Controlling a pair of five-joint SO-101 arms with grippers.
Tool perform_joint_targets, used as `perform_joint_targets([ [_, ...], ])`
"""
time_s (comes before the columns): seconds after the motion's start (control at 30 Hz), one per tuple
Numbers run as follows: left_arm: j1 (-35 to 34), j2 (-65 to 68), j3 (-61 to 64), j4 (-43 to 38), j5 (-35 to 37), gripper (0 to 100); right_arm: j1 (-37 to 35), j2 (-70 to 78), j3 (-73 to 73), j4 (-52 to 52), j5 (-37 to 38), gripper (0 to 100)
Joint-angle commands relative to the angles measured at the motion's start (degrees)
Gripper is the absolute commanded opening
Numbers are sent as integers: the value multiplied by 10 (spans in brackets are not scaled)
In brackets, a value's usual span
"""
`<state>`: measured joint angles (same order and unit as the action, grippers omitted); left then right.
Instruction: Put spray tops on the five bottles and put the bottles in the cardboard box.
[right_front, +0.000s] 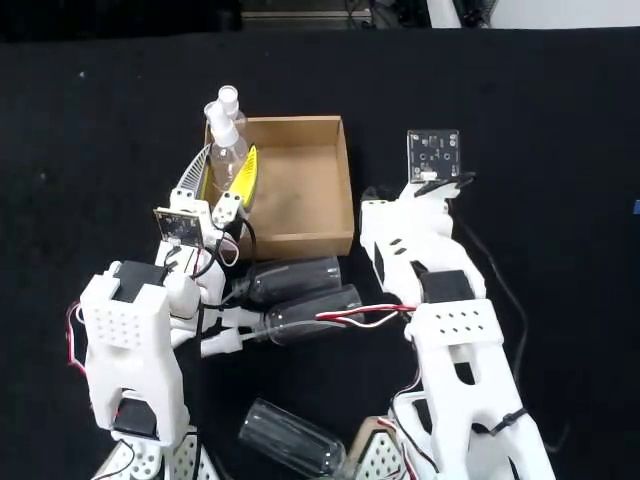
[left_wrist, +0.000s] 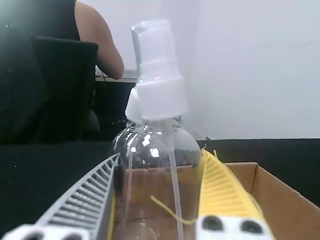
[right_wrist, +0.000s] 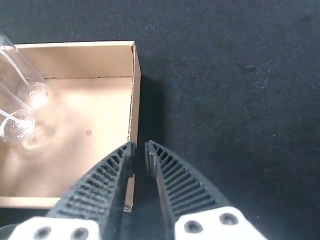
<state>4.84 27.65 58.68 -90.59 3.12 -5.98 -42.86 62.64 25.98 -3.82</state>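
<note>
Bottle (left_wrist: 150, 150), spray top on, stands upright, gripped by the left end effector (right_front: 229, 165) at the far left corner of the cardboard box (right_front: 345, 190), so its way in is straight down; the right end effector (right_wrist: 140, 150), all but shut and empty, hangs just right of the box.

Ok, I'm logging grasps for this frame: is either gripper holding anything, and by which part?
The left gripper holds a spray-topped bottle by its clear body, one finger on each side, at the cardboard box. The right gripper holds nothing.
</note>
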Motion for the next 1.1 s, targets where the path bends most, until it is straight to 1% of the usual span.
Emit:
perform_joint_targets([
  [0.0, -6, -4, -20, -13, -3, 88, -17, -16, -5, -17, 4, 15],
  [0.63, -7, -10, -18, -11, -5, 88, -16, -16, -5, -17, 4, 15],
  [0.77, -7, -10, -23, 42, -4, 88, -16, -16, -5, -17, 4, 15],
  [1.07, -7, -10, -29, 45, -7, 88, -15, -16, -5, -17, 4, 15],
])
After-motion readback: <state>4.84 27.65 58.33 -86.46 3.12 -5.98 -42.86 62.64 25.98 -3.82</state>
